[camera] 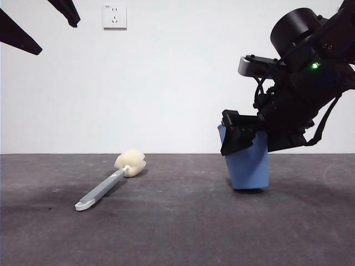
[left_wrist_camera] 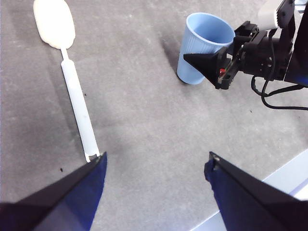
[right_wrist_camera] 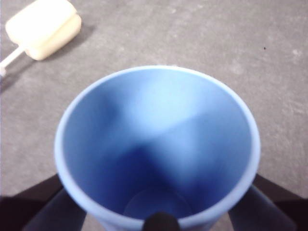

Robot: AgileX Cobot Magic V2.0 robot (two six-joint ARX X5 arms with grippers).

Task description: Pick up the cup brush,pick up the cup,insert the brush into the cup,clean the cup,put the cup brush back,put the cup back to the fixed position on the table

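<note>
The blue cup (camera: 249,166) stands at the right of the table (camera: 177,233), its base at or just above the surface. My right gripper (camera: 236,141) comes in from the upper right and is shut on the cup's upper part. The right wrist view looks down into the cup (right_wrist_camera: 159,144), with a jaw against each side. The cup brush (camera: 108,185) lies flat to the left, with its cream sponge head (camera: 130,162) toward the back. My left gripper (left_wrist_camera: 155,159) is open and empty, high above the brush handle (left_wrist_camera: 77,101).
A white wall with a socket (camera: 114,16) stands behind the table. The left wrist view shows a pale table edge (left_wrist_camera: 288,183) in its bottom right corner. Bare table lies between the brush and the cup.
</note>
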